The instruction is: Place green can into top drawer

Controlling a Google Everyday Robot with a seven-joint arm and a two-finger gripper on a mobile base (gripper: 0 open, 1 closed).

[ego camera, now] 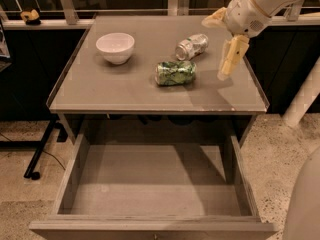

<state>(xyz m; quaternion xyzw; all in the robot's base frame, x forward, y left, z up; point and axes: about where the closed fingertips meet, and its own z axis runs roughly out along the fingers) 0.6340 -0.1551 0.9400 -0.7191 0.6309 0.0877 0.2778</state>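
The green can (175,73) lies on its side near the middle of the tabletop (125,91), with its mottled green-and-white label showing. The top drawer (155,184) is pulled fully open below the table's front edge, and nothing lies in it. My gripper (215,49) hangs above the right part of the tabletop, to the right of the green can and apart from it. It is open and holds nothing. One cream finger (232,56) points down and the other points left.
A paler silver can (192,45) lies on its side behind the green can, close to my gripper. A white bowl (115,46) stands at the back left of the tabletop. A railing runs behind the table. A pale robot part fills the lower right corner.
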